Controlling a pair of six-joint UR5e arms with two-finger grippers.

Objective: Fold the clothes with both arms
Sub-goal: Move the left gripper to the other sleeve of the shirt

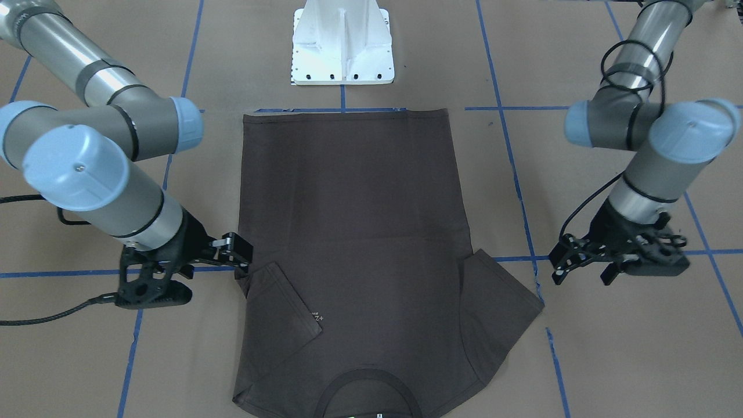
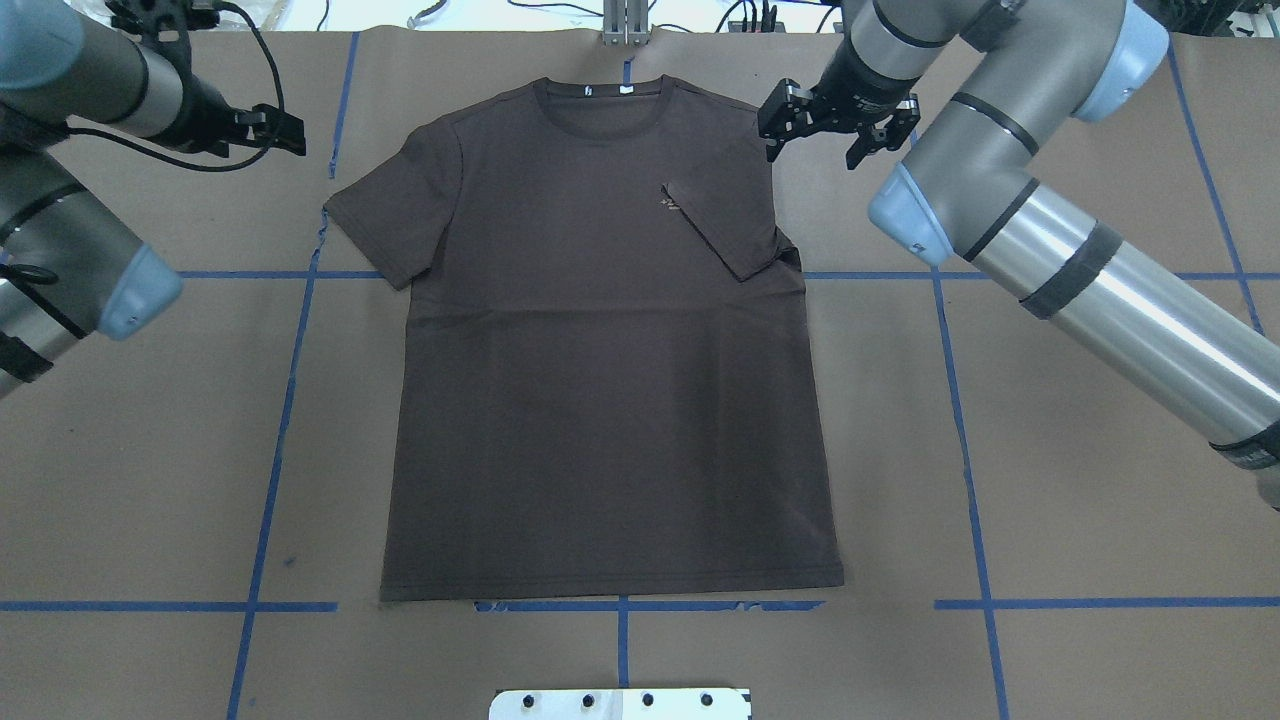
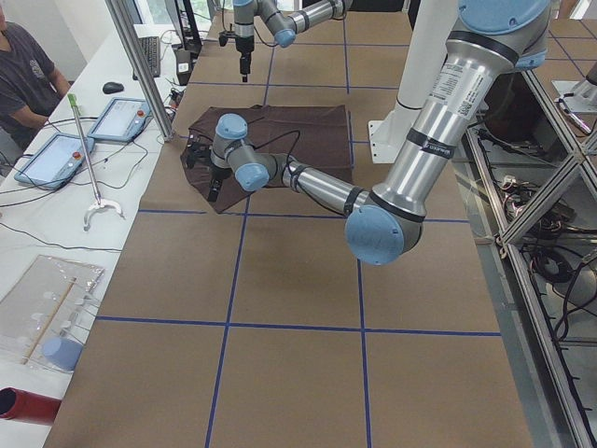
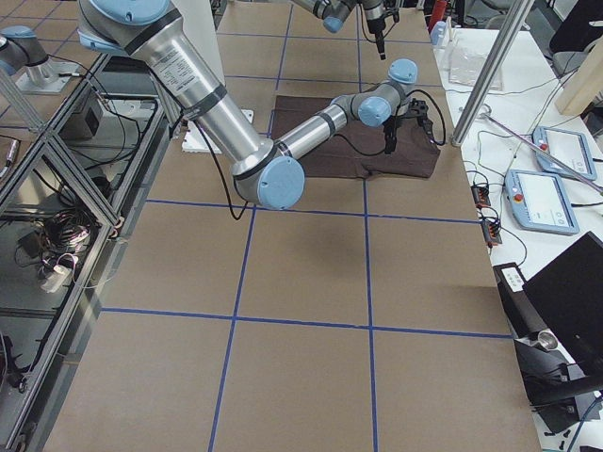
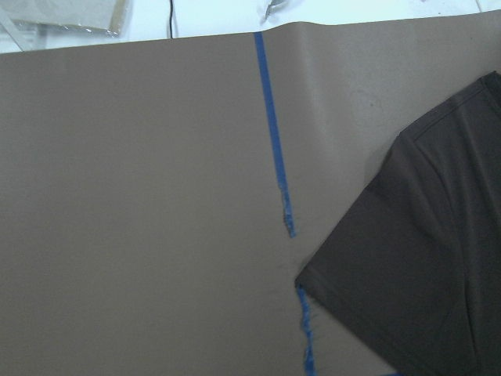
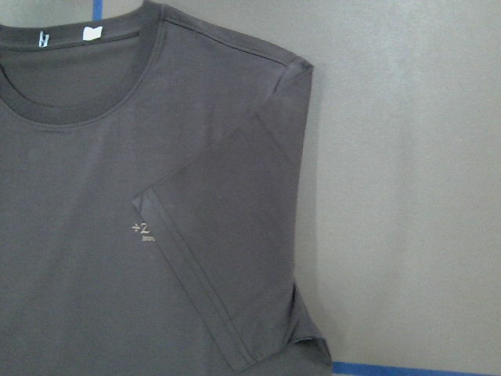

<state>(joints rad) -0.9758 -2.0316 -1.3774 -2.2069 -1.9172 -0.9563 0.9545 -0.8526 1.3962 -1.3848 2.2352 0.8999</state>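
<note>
Brown-grey knit T-shirt (image 2: 600, 380) lying flat and face up on the paper-covered table (image 2: 1100, 500), collar (image 2: 600, 100) at the edge farthest from the robot. On the robot's right, the right sleeve (image 2: 725, 225) is folded inward across the chest; the left sleeve (image 2: 385, 215) lies spread outward. Right pincer (image 2: 815, 140) hovers just beside the right shoulder, jaws apart and holding nothing. Left pincer (image 1: 580, 277) hangs apart from the left sleeve, jaws likewise apart and empty. The step in hand appears to be the left sleeve fold: pinch only the hem's outer corner, lift low, and lay it inward at a mirrored angle, without dragging the body cloth.
</note>
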